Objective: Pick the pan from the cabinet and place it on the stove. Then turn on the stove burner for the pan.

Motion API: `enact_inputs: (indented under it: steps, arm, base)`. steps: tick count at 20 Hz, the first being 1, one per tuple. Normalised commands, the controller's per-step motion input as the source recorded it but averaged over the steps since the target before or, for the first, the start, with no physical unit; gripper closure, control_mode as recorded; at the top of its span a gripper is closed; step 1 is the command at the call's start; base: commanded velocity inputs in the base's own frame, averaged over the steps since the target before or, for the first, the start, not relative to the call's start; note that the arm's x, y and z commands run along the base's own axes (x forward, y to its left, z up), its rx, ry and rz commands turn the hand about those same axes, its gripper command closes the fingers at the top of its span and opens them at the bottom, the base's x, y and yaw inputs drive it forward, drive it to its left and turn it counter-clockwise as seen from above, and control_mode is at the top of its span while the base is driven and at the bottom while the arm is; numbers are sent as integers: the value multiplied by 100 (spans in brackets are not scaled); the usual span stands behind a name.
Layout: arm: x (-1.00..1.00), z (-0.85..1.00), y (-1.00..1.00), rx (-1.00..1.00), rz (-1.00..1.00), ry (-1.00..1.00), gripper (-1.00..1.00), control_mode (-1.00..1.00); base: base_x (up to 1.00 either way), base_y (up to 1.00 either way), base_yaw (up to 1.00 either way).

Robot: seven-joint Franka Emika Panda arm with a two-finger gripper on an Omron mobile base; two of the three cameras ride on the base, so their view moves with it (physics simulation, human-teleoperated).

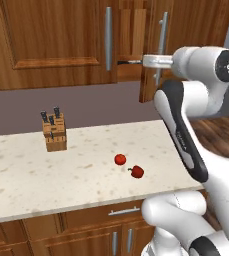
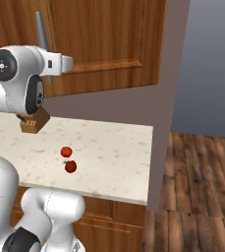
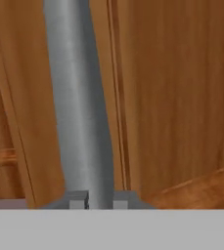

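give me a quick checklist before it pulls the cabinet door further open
1. Gripper lined up with the door handle: ok, the bar runs between the fingertips.
2. Grip closed on the handle: cannot tell.
3. Right cabinet door ajar: ok, partly open.
4. Pan visible inside the cabinet: cannot tell, the gap is too narrow.
5. Knife block and two red fruits on the counter below the door's swing: ok.

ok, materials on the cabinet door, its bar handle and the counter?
Cabinet door: reddish-brown wood by the look, visible grain, low sheen.
Handle: plain grey, smooth, soft highlight along its length; probably brushed metal, could be painted.
Counter: cream with brown flecks and streaks, matte; looks like stone or a stone-look laminate.
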Motion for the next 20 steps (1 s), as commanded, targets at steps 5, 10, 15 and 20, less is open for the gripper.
enact_inputs:
  steps: [5,10,15,20]
  arm:
    - [-36,0,-33,0,19,0,100,-100]
    - [-34,0,-35,0,20,0,100,-100]
    - [-52,0,5,-3,10,0,-100,-100]
    - [-56,12,83,-11,0,3,-100,-100]
  base:
    - [0,0,0]
    - [0,0,0]
    - [0,0,0]
    - [0,0,0]
